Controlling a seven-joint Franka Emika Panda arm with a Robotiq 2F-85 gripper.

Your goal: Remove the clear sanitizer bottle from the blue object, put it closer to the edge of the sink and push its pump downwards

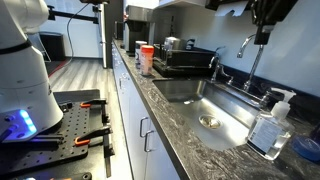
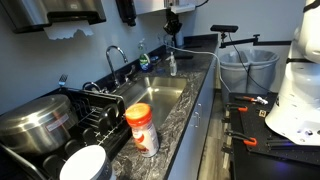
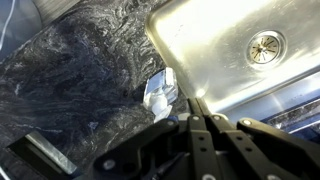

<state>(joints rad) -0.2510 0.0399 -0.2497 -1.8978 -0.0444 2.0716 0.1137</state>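
1. Gripper [image 1: 263, 36]: jaws pressed together with nothing between them, hanging well above the counter [image 1: 200, 150]. In the wrist view the gripper [image 3: 198, 118] ends in one blunt tip. As a judgement, a closed tip suits pushing rather than grasping.
2. Bottle [image 1: 268, 130]: upright on the counter at the rim of the sink [image 1: 185, 90], near its corner. It is below the gripper and free of it.
3. Blue object [image 1: 305, 150]: just beside the bottle, on the side away from the basin. The bottle appears to stand off it; whether the two touch cannot be told.
4. Pump [image 1: 283, 97]: raised, nozzle pointing sideways, not being pressed now. Seen from the wrist, the bottle [image 3: 160, 92] lies a little to one side of the fingertips, so the tip is not centred over the head.
5. Stage, as judged: removal and placing near the sink edge look done, and so does the press.
6. Next move, as judged: open the gripper and rise away from the bottle.
7. Risk: an off-centre push could tip this light, flat-sided bottle or slide it toward the basin.
8. Orange container [image 2: 142, 128]: at the far end of the counter, well apart, and not involved.
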